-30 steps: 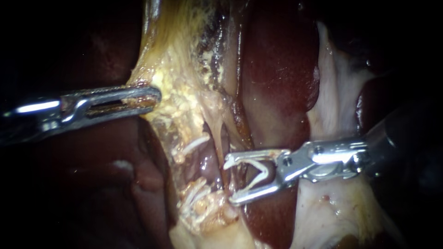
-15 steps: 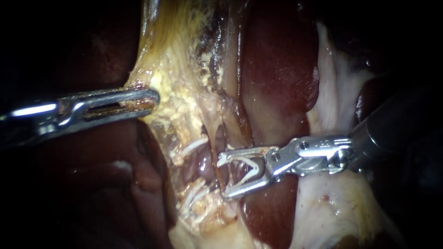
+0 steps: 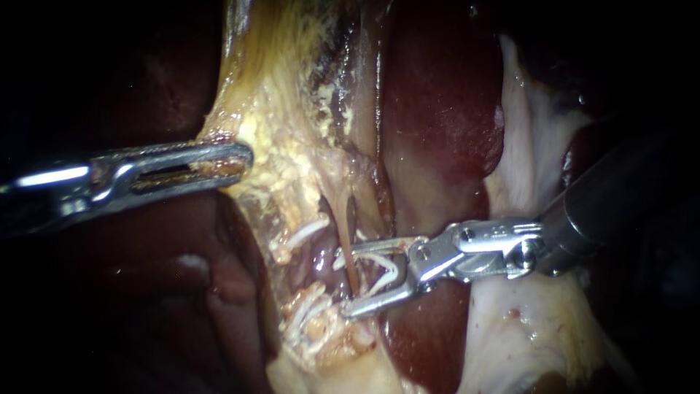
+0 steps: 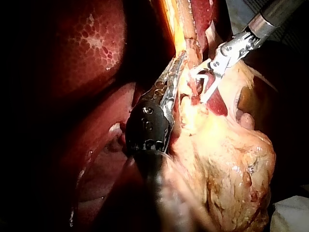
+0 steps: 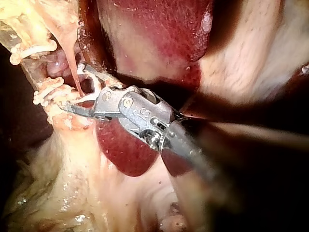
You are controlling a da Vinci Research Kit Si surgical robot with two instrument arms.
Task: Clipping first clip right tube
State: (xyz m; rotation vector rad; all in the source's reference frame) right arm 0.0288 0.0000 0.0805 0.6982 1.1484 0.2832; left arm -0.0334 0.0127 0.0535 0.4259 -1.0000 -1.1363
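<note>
The left instrument (image 3: pixel 244 157) has its jaws pressed together on the edge of the yellowish tissue (image 3: pixel 284 146) and holds it taut towards the left. Just right of that tissue, a thin tan tube (image 3: pixel 347 233) runs down between the spread jaws of the right instrument (image 3: pixel 343 282). Those jaws carry an open white clip (image 3: pixel 386 271), and its arms stand either side of the tube. Dark liver (image 3: pixel 437 117) lies behind. The step in hand appears to be seating the clip. The next move likely calls for squeezing the jaws together squarely across the tube. The count is two instruments, one open clip and one tube clearly shown.
</note>
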